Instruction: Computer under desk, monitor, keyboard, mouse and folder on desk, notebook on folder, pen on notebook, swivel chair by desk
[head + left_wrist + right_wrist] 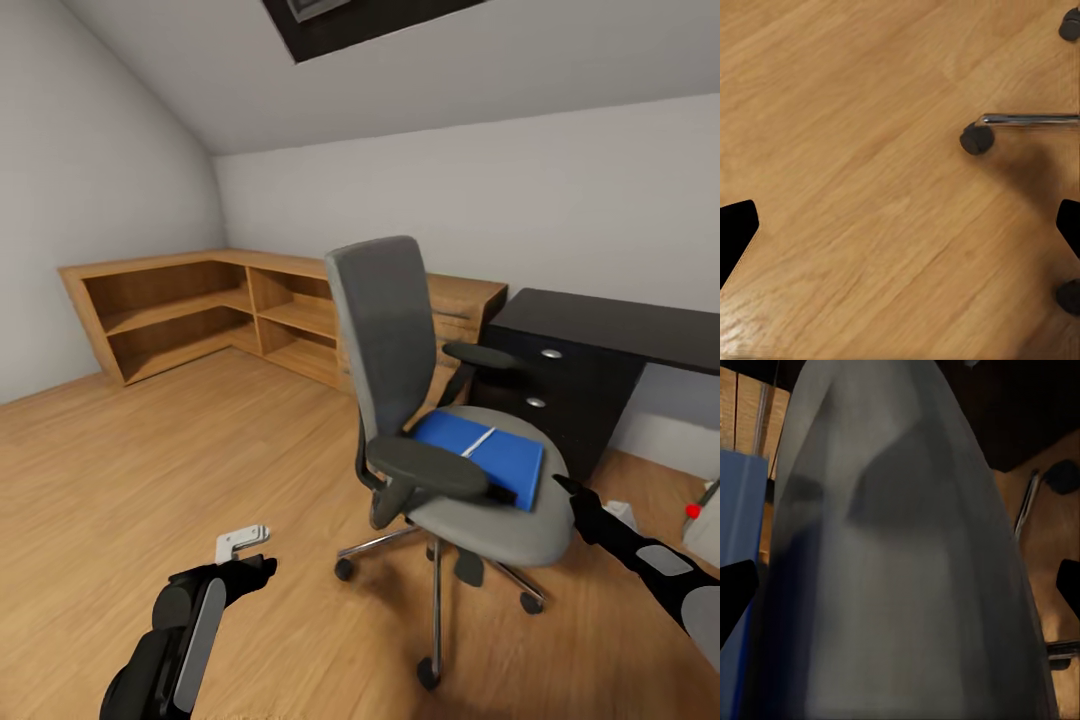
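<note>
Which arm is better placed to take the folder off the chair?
Right. Its hand sits by the seat edge beside the blue folder; the left hand hangs low over the floor, farther off.

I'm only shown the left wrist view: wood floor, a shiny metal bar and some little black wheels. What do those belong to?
Observer: They are the base of the swivel chair. The head view shows its grey seat and tall back above them.
Operator: Is anything on the seat?
Observer: Yes, a blue folder lies flat on it, with a thin pale stick across its top.
Operator: And where's the other claw?
Observer: The right claw is at the seat's edge on the side towards the black desk, near the folder's corner and holding nothing. Its wrist view looks closely along the grey seat, with the folder's blue edge beside it.
</note>
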Available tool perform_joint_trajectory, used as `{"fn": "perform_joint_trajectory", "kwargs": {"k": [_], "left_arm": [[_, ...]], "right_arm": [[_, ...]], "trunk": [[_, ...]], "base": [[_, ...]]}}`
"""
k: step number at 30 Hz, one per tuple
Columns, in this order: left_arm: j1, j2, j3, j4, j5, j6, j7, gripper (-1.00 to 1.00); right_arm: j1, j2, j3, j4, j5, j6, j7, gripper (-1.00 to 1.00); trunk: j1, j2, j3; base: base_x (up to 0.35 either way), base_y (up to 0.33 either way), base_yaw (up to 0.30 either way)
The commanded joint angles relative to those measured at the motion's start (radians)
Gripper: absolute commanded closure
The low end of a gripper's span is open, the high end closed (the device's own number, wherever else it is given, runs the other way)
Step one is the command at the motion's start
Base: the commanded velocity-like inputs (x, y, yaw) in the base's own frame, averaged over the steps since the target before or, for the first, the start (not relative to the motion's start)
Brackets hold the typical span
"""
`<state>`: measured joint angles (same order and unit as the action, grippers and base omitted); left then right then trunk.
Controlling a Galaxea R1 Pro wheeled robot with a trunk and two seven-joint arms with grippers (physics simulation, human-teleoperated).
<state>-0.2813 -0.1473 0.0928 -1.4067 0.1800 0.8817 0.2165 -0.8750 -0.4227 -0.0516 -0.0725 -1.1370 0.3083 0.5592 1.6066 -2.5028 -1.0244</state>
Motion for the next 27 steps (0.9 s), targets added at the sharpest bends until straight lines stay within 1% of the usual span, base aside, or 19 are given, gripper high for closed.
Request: {"fn": "perform_joint_trajectory", "kwargs": {"k": [1,19,22,27], "left_arm": [[-0.001,-0.001,0.001,0.000,0.010,0.003,0.007,-1.00],[-0.001,-0.001,-0.001,0.000,0.010,0.003,0.001,-1.00],[-0.001,-0.001,-0.007,0.000,0.010,0.003,0.001,-1.00],[-0.001,-0.001,-0.012,-0.001,0.010,0.003,0.001,-1.00]], "right_arm": [[-0.001,0.000,-0.003,-0.001,-0.006,0.014,0.005,-1.00],[-0.001,0.001,-0.002,-0.001,-0.006,0.011,0.006,-1.00],[-0.001,0.001,-0.002,-0.001,-0.005,0.009,0.006,-1.00],[-0.001,0.002,-0.002,0.000,-0.004,0.007,0.006,-1.00]], "trunk": [[0.000,0.000,-0.001],[0.000,0.000,-0.001],[0.000,0.000,-0.001],[0.000,0.000,-0.001]], "base": [[0.000,0.000,0.274],[0.000,0.000,0.272],[0.000,0.000,0.141],[0.000,0.000,0.025]]}}
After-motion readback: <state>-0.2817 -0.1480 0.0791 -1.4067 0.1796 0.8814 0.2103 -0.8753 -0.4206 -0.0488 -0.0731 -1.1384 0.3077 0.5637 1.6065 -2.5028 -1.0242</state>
